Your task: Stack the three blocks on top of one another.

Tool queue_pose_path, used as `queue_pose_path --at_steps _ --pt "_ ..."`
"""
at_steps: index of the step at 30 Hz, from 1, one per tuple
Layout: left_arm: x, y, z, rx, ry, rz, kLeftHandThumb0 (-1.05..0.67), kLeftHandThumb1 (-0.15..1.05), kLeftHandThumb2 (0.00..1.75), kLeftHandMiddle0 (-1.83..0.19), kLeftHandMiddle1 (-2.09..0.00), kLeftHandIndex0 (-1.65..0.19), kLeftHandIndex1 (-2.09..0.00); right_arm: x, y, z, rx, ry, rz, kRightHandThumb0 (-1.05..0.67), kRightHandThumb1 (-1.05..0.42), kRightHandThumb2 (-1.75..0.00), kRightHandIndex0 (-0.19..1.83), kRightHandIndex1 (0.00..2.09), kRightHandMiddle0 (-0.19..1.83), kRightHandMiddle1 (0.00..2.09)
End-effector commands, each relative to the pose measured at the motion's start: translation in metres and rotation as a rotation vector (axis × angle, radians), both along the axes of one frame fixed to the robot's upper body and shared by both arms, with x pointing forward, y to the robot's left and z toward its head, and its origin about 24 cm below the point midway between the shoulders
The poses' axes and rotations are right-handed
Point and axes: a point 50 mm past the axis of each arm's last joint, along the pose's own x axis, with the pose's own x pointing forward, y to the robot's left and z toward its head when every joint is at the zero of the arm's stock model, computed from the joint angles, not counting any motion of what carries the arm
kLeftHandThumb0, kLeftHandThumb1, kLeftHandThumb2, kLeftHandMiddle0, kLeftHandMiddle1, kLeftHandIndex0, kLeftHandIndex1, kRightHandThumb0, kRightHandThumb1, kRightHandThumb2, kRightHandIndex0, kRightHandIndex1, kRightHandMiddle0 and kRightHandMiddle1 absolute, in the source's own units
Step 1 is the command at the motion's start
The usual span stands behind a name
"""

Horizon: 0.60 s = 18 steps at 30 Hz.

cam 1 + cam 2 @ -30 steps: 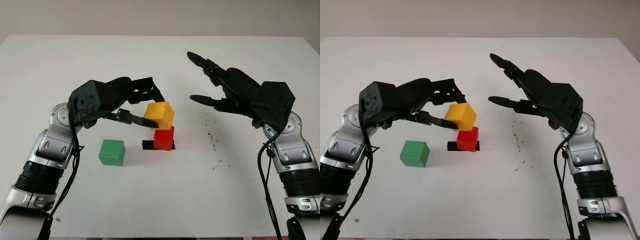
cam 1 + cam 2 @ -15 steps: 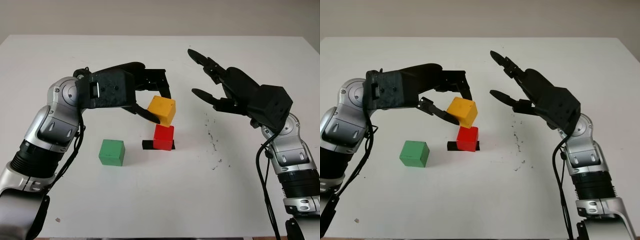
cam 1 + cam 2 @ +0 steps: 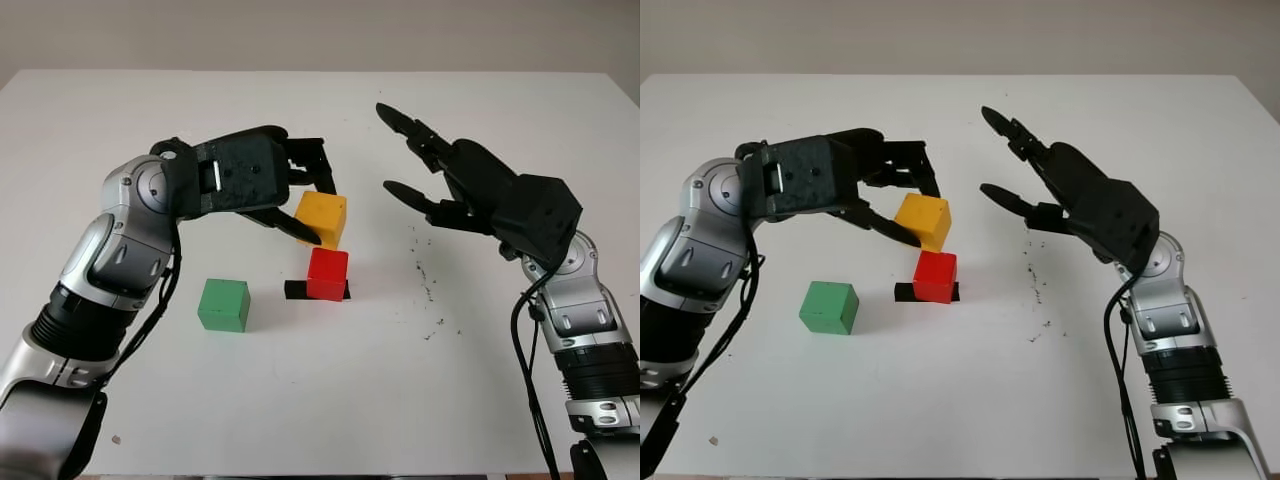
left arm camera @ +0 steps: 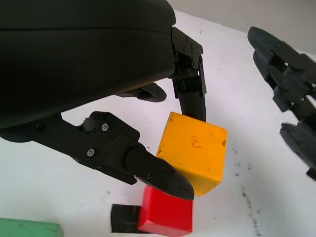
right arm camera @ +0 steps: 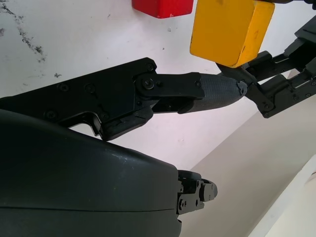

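Observation:
My left hand (image 3: 314,211) is shut on the yellow block (image 3: 322,218), one finger behind it and the thumb (image 4: 158,175) in front. The block hangs slightly tilted, just above and a little behind the red block (image 3: 328,274). That red block stands on the table beside a black mark (image 3: 296,290). Off to the left, the green block (image 3: 224,305) sits alone on the table. To the right of the stack my right hand (image 3: 388,148) hovers open, holding nothing. The right wrist view also shows the yellow block (image 5: 229,29) and the red block (image 5: 163,7).
The white table (image 3: 330,390) has dark scuff specks (image 3: 428,285) to the right of the red block. Its far edge (image 3: 300,72) meets a grey wall.
My left forearm and wrist have turned and risen, still holding the yellow block, which now sits more level above the red one. The right hand has barely shifted.

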Motion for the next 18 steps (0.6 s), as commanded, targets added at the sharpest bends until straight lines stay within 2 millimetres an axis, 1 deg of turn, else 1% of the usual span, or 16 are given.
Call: queue_pose_path --at_steps 1,8,17,18 --pt "-0.002 0.001 0.004 -0.037 -0.013 0.010 -0.33 1.03 0.06 -0.40 -0.10 -0.24 -1.86 -0.002 0.002 0.005 -0.011 -0.032 0.009 -0.76 -1.05 -0.42 -0.13 0.06 0.02 0.05" --pt "-0.001 0.002 -0.004 -0.058 0.020 0.014 -0.37 1.04 0.06 -0.39 -0.12 -0.28 -1.80 -0.001 0.003 0.005 -0.009 -0.029 0.021 -0.75 -1.05 -0.44 -0.15 0.05 0.00 0.05" --pt "-0.002 0.002 -0.013 -0.103 0.094 0.032 -0.39 1.04 0.05 -0.37 -0.12 -0.31 -1.84 -0.002 0.002 0.005 -0.023 -0.035 0.009 -0.75 -1.05 -0.42 -0.14 0.06 0.02 0.06" --pt "-0.003 0.001 -0.014 -0.100 0.093 0.031 -0.39 1.04 0.05 -0.38 -0.14 -0.32 -1.80 -0.002 0.001 0.005 -0.023 -0.034 0.007 -0.75 -1.05 -0.42 -0.14 0.06 0.02 0.06"
